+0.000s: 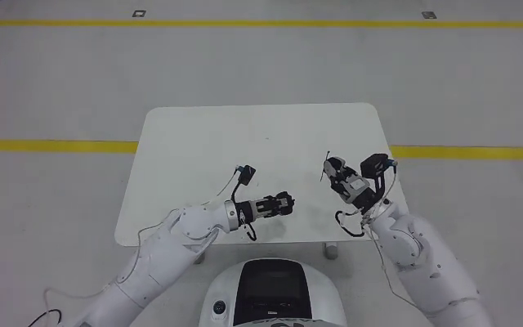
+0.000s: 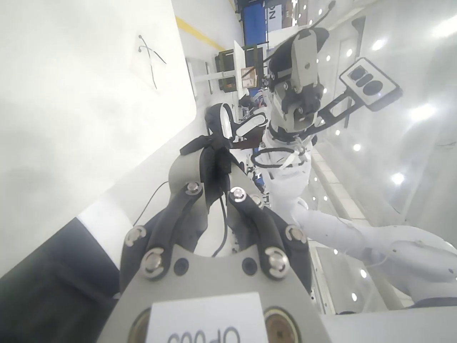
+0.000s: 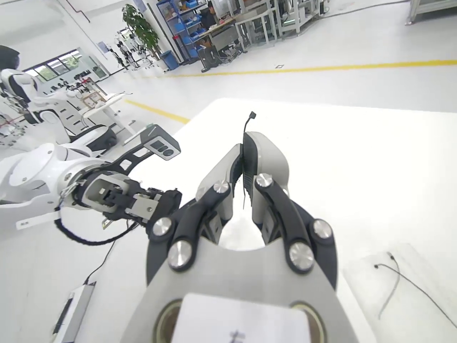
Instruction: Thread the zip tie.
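Action over the white table [image 1: 245, 135]: pinching the zip tie [image 3: 245, 128] in the right gripper [image 3: 244, 144], squeezing the fingers fully together on the strap partway along its length. Holding it clear of the tabletop, above the right-hand half, and poking the square head end out past the fingertips, up and away from the wrist. Letting the rest of the strap dangle back down through the gap behind the pads. Hovering the left gripper [image 2: 211, 154] over the near middle of the table, aiming it across toward the right one and sitting apart from it, not touching the tie. Showing, from the top view, a stretch of bare table between the two sets of fingertips. Pressing those left fingers together as well, showing no gap between the dark pads. Running a thin dark strand [image 2: 224, 223] down between the left finger links, and cannot tell whether gripping it or merely passing it by. Leaving two loose ties [image 2: 151, 60] lying together on the tabletop, apart from both grippers.
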Controlling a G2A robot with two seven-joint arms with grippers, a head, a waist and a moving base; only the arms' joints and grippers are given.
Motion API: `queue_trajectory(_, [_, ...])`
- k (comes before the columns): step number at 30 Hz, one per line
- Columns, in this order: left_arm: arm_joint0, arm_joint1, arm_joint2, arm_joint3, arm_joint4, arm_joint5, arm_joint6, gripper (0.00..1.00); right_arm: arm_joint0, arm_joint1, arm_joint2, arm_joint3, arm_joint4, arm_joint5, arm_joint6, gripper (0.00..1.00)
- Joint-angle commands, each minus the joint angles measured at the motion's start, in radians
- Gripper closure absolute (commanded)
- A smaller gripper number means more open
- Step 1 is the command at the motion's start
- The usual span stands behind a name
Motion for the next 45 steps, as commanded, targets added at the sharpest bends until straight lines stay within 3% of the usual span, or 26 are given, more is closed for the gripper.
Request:
queue_trajectory(1, [-0.008,-0.005,0.015,0.003,0.004,-0.002,0.006,1.0,0.006,0.009,-0.037,0.007,0.018,0.0,-0.023,1.0])
queue_trajectory(13, [-0.013,-0.008,0.029,0.015,0.025,-0.002,0.024,1.0,0.019,0.014,-0.052,0.012,0.031,0.0,-0.036,1.0])
queue_trajectory(15, [-0.001,-0.013,0.033,0.027,0.006,-0.023,0.075,1.0,0.017,0.011,-0.062,0.013,-0.025,0.0,-0.115,1.0])
queue_trajectory(20, [0.018,-0.025,0.04,0.059,-0.028,-0.128,0.169,1.0,0.012,0.003,-0.131,0.063,-0.123,0.0,-0.291,1.0])
queue_trajectory(23, [0.017,-0.03,0.047,0.073,-0.015,-0.149,0.201,1.0,0.03,-0.002,-0.163,0.099,-0.165,0.0,-0.363,1.0])
queue_trajectory(29, [0.007,-0.04,0.06,0.094,-0.01,-0.147,0.229,1.0,0.073,-0.008,-0.245,0.159,-0.189,0.0,-0.476,1.0])
queue_trajectory(42, [0.005,-0.041,0.061,0.095,-0.005,-0.146,0.237,1.0,0.076,-0.008,-0.249,0.162,-0.189,0.0,-0.48,1.0])
queue_trajectory(45, [0.019,-0.04,0.052,0.092,-0.012,-0.152,0.261,1.0,0.066,-0.01,-0.243,0.15,-0.183,0.001,-0.491,1.0])
